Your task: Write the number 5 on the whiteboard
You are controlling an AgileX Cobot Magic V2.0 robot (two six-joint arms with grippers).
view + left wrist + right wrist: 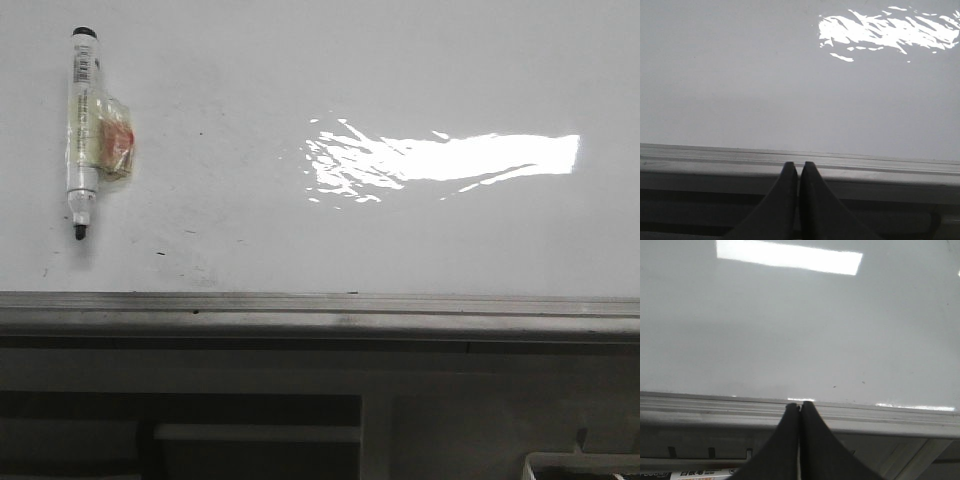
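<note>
Left pincer: tips pressed together, holding nothing, poised at the grey rail. Right pincer: likewise closed and empty, over the same rail. Beyond lies the whiteboard, unmarked. A marker lies on its far left, uncapped tip toward the rail.

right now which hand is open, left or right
Neither. The left hand and the right hand both have their fingers pressed together, empty, at the whiteboard's rail; the marker lies untouched.

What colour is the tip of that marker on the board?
Black; the marker tip shows best in the front view.
</note>
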